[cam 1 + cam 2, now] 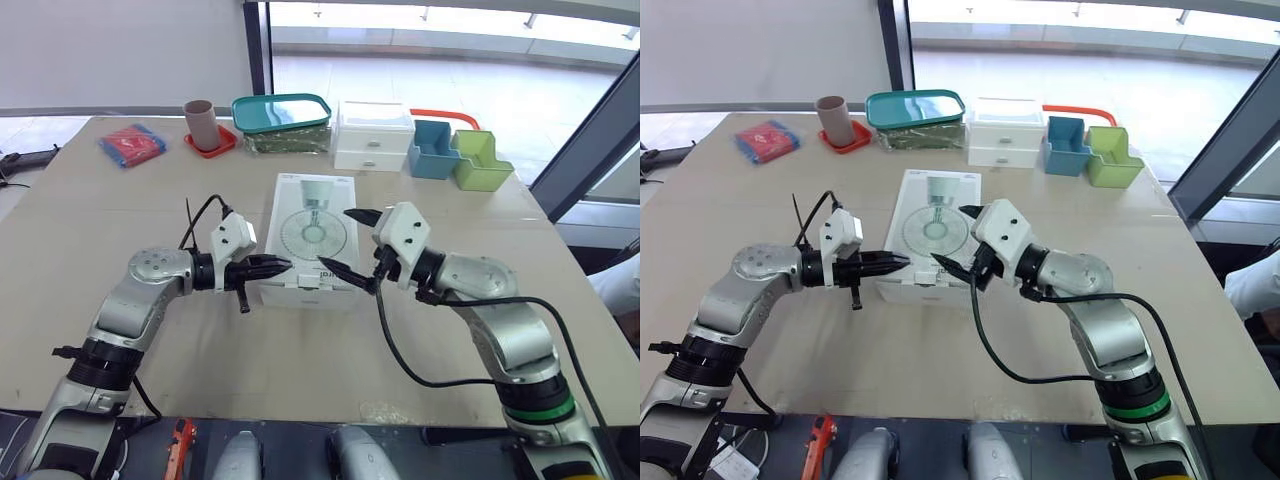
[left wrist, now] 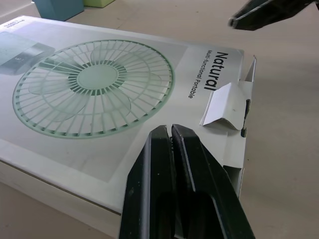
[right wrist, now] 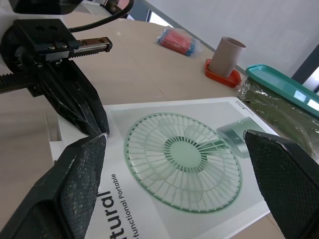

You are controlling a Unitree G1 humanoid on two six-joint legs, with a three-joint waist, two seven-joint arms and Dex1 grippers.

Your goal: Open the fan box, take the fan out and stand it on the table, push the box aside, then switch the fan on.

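The white fan box (image 1: 312, 205) lies flat in the middle of the table, with a fan printed on its lid. At its near end a small flap tab (image 2: 225, 107) is bent up. My left gripper (image 1: 283, 266) is shut with nothing in it, and its tips rest at the box's near-left corner, over the lid (image 2: 94, 84). My right gripper (image 1: 347, 242) hangs wide open just above the near-right part of the box. One of its fingers (image 3: 75, 184) is by the near edge and the other is over the printed fan.
Along the table's far edge stand a red and blue packet (image 1: 132, 143), a brown cup on a red coaster (image 1: 201, 124), a teal lidded container (image 1: 282, 115), a white drawer unit (image 1: 373, 135), and blue (image 1: 433, 150) and green (image 1: 480, 160) bins. Bare tabletop lies on both sides of the box.
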